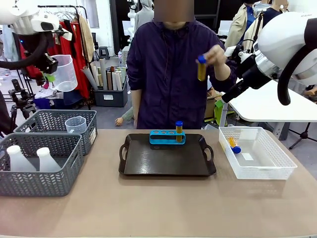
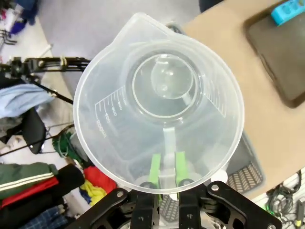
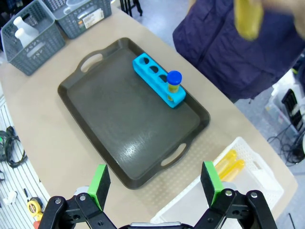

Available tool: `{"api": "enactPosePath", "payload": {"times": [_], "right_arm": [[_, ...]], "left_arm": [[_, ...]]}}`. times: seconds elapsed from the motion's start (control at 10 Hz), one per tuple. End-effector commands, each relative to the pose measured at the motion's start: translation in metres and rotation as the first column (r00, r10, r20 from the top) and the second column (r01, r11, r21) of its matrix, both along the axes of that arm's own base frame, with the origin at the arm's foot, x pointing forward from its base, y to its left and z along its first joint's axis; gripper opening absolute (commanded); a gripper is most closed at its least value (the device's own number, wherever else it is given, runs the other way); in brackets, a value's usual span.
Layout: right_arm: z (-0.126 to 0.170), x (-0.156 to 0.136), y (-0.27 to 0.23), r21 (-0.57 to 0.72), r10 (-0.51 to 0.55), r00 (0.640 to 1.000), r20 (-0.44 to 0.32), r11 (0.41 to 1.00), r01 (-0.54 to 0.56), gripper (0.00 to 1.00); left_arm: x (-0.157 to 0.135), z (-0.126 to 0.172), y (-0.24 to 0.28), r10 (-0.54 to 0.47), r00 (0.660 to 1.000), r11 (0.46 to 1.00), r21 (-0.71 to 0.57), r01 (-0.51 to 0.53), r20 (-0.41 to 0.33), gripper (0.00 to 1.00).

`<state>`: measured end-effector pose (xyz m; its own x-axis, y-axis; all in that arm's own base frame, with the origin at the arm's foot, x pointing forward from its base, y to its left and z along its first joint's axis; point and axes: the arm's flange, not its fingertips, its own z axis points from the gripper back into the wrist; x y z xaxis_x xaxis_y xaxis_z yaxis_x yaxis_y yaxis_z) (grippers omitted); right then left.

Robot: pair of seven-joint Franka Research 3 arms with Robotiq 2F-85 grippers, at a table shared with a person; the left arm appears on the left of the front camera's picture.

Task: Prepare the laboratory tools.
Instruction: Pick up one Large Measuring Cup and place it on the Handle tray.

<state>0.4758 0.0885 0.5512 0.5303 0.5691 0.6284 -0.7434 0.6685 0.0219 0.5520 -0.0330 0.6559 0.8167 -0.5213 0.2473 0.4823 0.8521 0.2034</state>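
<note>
Left gripper (image 2: 167, 168) pinches beaker (image 2: 109, 119) handle, beaker aloft at 10 o'clock of tray (image 1: 148, 163); right gripper (image 3: 156, 183) spread. Should lower it level onto bare tray, 9 o'clock of rack (image 1: 167, 138)

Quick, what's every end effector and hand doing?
Left end effector: closed, holding the beaker.
Right end effector: open, empty.
Person's hand: holding a tube.

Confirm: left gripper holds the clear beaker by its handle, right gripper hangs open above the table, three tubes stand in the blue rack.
Wrong count: one tube stands in the blue rack, not three, per the front view. The left gripper does hold the beaker by its handle; the right gripper hangs open above the table.
</note>
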Motion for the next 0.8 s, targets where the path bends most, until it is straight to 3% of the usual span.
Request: {"api": "enactPosePath", "payload": {"times": [0.0, 0.3, 0.7], "right_arm": [[0.000, 0.000, -0.001, 0.005, 0.000, 1.000, -0.001, 1.000, 0.000, 1.00], [0.000, 0.000, -0.001, 0.005, 0.000, 1.000, -0.001, 1.000, 0.000, 1.00], [0.000, 0.000, -0.001, 0.005, 0.000, 1.000, -0.001, 1.000, 0.000, 1.00]], "left_arm": [[0.001, -0.001, -0.027, -0.127, 0.991, 0.992, 0.003, 0.127, -0.047, 0.00], [0.013, 0.001, -0.086, -0.337, 0.939, 0.941, -0.011, 0.337, -0.069, 0.00], [0.010, -0.007, -0.196, -0.643, 0.757, 0.763, -0.018, 0.646, -0.118, 0.00]]}}
